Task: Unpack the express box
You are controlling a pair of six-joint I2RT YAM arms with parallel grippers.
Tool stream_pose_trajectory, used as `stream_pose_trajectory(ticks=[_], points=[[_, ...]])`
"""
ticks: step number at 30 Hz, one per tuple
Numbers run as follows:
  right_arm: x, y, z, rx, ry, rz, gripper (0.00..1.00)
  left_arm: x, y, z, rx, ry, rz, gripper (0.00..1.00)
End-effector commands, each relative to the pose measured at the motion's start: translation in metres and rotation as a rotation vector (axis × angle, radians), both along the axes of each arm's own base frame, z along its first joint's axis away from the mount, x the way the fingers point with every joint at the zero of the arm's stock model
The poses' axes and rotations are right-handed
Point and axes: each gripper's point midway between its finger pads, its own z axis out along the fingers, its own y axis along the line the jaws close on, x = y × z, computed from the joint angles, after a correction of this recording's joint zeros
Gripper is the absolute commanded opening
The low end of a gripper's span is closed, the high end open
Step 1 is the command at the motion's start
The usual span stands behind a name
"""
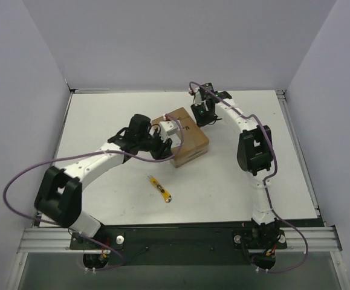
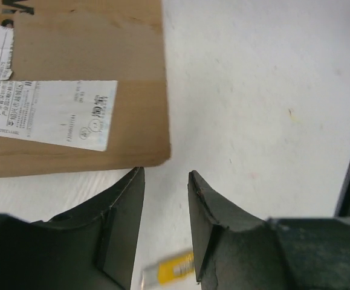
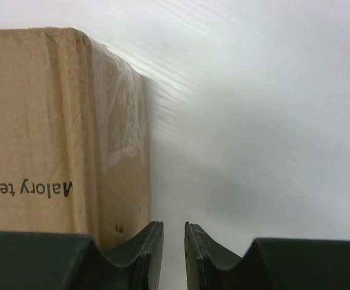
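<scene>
The express box (image 1: pixel 187 138) is a brown carton standing mid-table, with a white label (image 1: pixel 168 127) on its left part. My left gripper (image 1: pixel 164 148) is at the box's near-left side. In the left wrist view the labelled cardboard face (image 2: pixel 72 90) fills the upper left. That gripper (image 2: pixel 165 176) is open just below the carton's edge, with nothing between its fingers. My right gripper (image 1: pixel 201 116) is at the box's far right corner. In the right wrist view the taped box (image 3: pixel 60 133) is on the left, and this gripper (image 3: pixel 173 227) stands beside it, open by a narrow gap and holding nothing.
A yellow-and-black utility knife (image 1: pixel 159 188) lies on the white table (image 1: pixel 102 115) in front of the box; its yellow body (image 2: pixel 168 270) shows blurred below the left fingers. Grey walls enclose the table on three sides.
</scene>
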Motion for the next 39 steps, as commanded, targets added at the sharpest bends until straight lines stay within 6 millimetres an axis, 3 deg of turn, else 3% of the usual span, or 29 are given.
stream_pose_trajectory(ticks=[1, 2, 3, 4, 5, 6, 7, 9, 10, 11, 12, 13, 15, 16, 18, 19, 20, 22, 23, 24, 25, 26, 29, 35, 39], points=[[0.001, 0.044, 0.018, 0.057, -0.023, 0.056, 0.24, -0.035, 0.070, 0.035, 0.094, -0.112, 0.001, 0.45], [0.004, 0.042, 0.026, 0.065, -0.035, 0.024, 0.24, -0.023, 0.094, 0.042, 0.099, -0.136, 0.083, 0.46], [0.006, 0.034, 0.032, 0.064, -0.047, -0.005, 0.24, -0.020, 0.102, 0.049, 0.096, -0.159, 0.121, 0.47], [0.009, 0.024, 0.053, 0.056, -0.093, -0.038, 0.25, -0.012, 0.112, 0.065, 0.088, -0.214, 0.178, 0.50], [0.003, 0.015, 0.054, 0.044, -0.088, -0.060, 0.27, 0.000, 0.121, 0.071, 0.110, -0.256, 0.232, 0.57], [0.000, 0.007, 0.061, 0.033, -0.099, -0.074, 0.28, 0.008, 0.123, 0.082, 0.108, -0.292, 0.255, 0.60], [-0.004, -0.005, 0.084, 0.038, -0.140, -0.100, 0.36, 0.021, 0.121, 0.086, 0.098, -0.309, 0.283, 0.63], [-0.020, -0.025, 0.078, 0.013, -0.109, -0.138, 0.45, 0.039, 0.117, 0.092, 0.082, -0.306, 0.309, 0.66], [-0.028, -0.038, 0.093, 0.025, -0.123, -0.160, 0.53, 0.057, 0.108, 0.097, 0.062, -0.284, 0.325, 0.67], [-0.037, -0.040, 0.093, 0.047, -0.102, -0.154, 0.57, 0.067, 0.105, 0.096, 0.057, -0.262, 0.336, 0.68], [-0.053, -0.046, 0.079, 0.042, -0.050, -0.153, 0.59, 0.078, 0.103, 0.095, 0.056, -0.242, 0.345, 0.75], [-0.064, -0.050, 0.087, 0.059, -0.042, -0.149, 0.61, 0.099, 0.096, 0.091, 0.053, -0.215, 0.353, 0.76], [-0.088, -0.051, 0.075, 0.096, 0.031, -0.131, 0.61, 0.119, 0.091, 0.086, 0.047, -0.190, 0.357, 0.77], [-0.097, -0.049, 0.080, 0.115, 0.034, -0.118, 0.61, 0.142, 0.090, 0.079, 0.061, -0.184, 0.374, 0.77], [-0.113, -0.038, 0.080, 0.181, 0.074, -0.069, 0.61, 0.159, 0.090, 0.067, 0.067, -0.143, 0.378, 0.77], [-0.126, -0.035, 0.078, 0.199, 0.096, -0.054, 0.61, 0.170, 0.092, 0.048, 0.072, -0.099, 0.368, 0.77], [-0.133, -0.029, 0.080, 0.229, 0.112, -0.030, 0.61, 0.180, 0.091, 0.057, 0.061, -0.115, 0.362, 0.77], [-0.156, -0.014, 0.080, 0.317, 0.168, 0.032, 0.61, 0.189, 0.093, 0.038, 0.073, -0.077, 0.335, 0.77], [-0.164, -0.009, 0.079, 0.332, 0.184, 0.057, 0.61, 0.197, 0.095, 0.045, 0.054, -0.080, 0.330, 0.77], [-0.173, -0.002, 0.078, 0.342, 0.199, 0.085, 0.61, 0.196, 0.097, 0.037, 0.067, -0.047, 0.326, 0.77], [-0.181, 0.004, 0.081, 0.366, 0.204, 0.116, 0.61, 0.200, 0.099, 0.017, 0.088, 0.000, 0.330, 0.77], [-0.191, 0.005, 0.074, 0.358, 0.221, 0.146, 0.61, 0.205, 0.105, 0.013, 0.092, 0.013, 0.339, 0.76], [-0.205, 0.016, 0.070, 0.331, 0.225, 0.210, 0.61, 0.206, 0.110, -0.002, 0.062, 0.090, 0.323, 0.72], [-0.201, 0.013, 0.063, 0.271, 0.211, 0.217, 0.61, 0.190, 0.112, -0.017, -0.109, 0.292, 0.256, 0.64], [-0.194, 0.008, 0.058, 0.237, 0.205, 0.205, 0.61, 0.182, 0.108, -0.013, -0.176, 0.325, 0.242, 0.63]])
